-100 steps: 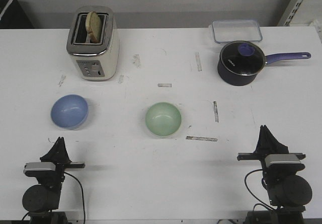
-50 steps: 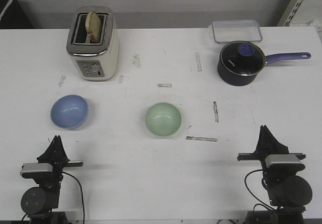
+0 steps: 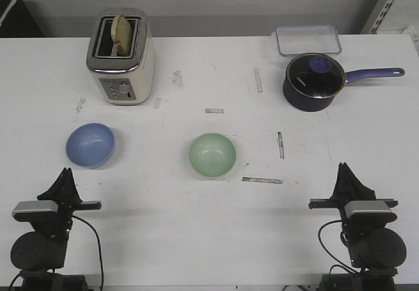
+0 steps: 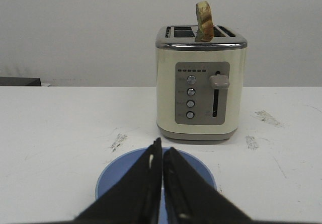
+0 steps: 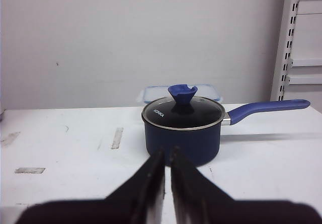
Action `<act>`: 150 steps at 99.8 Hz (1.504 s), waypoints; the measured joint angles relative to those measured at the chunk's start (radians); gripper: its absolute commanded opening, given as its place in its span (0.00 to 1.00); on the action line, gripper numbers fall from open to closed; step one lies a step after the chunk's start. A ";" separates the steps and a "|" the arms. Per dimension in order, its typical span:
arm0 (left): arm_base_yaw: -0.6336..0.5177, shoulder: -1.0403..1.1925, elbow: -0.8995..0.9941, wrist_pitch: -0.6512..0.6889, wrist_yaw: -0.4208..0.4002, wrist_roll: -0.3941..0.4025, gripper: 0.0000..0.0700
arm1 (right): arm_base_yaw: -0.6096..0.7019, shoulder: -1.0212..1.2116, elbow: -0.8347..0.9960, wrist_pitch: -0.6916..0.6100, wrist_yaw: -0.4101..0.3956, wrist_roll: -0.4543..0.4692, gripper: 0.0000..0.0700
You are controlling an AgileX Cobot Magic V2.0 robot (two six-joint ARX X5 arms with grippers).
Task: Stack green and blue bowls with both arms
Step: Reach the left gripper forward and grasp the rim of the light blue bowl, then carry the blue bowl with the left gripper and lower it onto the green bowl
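Observation:
The blue bowl (image 3: 90, 145) sits on the white table at the left, and the green bowl (image 3: 212, 155) sits near the middle. Both stand upright and empty, apart from each other. My left gripper (image 3: 65, 173) is shut and empty at the near left, just short of the blue bowl, which shows behind its tips in the left wrist view (image 4: 118, 178). My right gripper (image 3: 343, 169) is shut and empty at the near right, well right of the green bowl. In the right wrist view the right gripper (image 5: 167, 152) points toward the pot.
A cream toaster (image 3: 120, 57) with a slice of bread stands at the back left. A dark pot with a purple handle (image 3: 314, 82) and a clear lidded box (image 3: 308, 40) stand at the back right. Tape marks dot the table (image 3: 196, 225).
My left arm has risen a little and turned slightly. The right arm and both bowls have not moved.

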 measured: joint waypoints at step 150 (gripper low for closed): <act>0.240 1.156 0.989 -0.802 0.348 -0.237 0.04 | 0.000 0.000 0.000 0.000 0.000 0.000 0.02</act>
